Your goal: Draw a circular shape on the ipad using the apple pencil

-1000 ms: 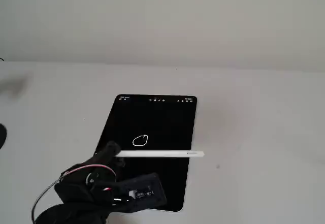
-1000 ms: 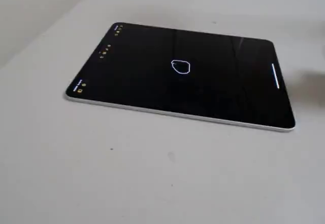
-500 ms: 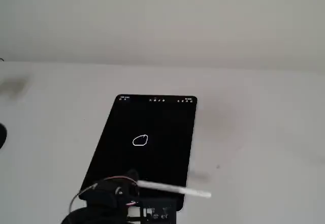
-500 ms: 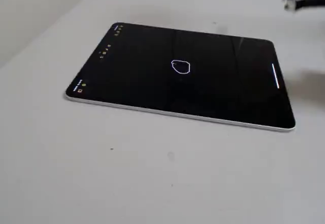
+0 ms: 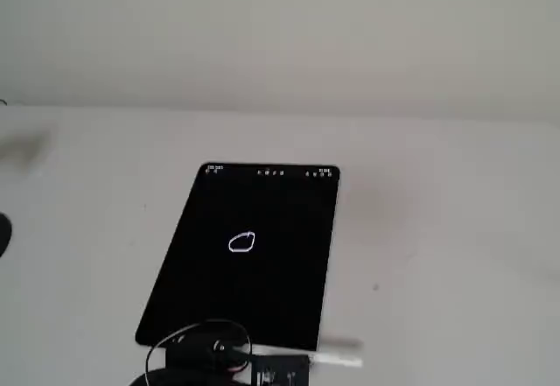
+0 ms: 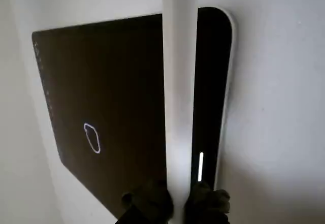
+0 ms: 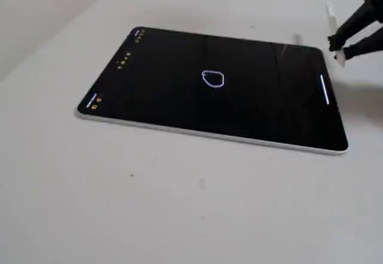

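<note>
The ipad [image 5: 262, 207] lies flat on the white table, screen black, icons along its far short edge. The circular shape [image 5: 241, 242], a thin white lopsided loop, sits near the screen's middle and also shows in the wrist view [image 6: 92, 137] and in another fixed view [image 7: 212, 79]. My gripper [image 5: 249, 361] is at the ipad's near short edge, shut on the apple pencil [image 5: 337, 360], which sticks out to the right, blurred. From the wrist, the apple pencil [image 6: 180, 92] runs straight up between my fingertips [image 6: 152, 203], above the ipad [image 6: 111, 71]. My gripper [image 7: 338, 47] hangs off the ipad's [image 7: 179, 96] right end.
A short white bar [image 6: 201, 166] glows on the screen near the edge closest to the gripper. A dark round object [image 5: 3, 233] pokes in at the left border. A pale wall rises behind the table.
The gripper has drawn back with the pencil from over the lower screen to the ipad's near edge, coming into the side fixed view at top right. The loop is unchanged.
</note>
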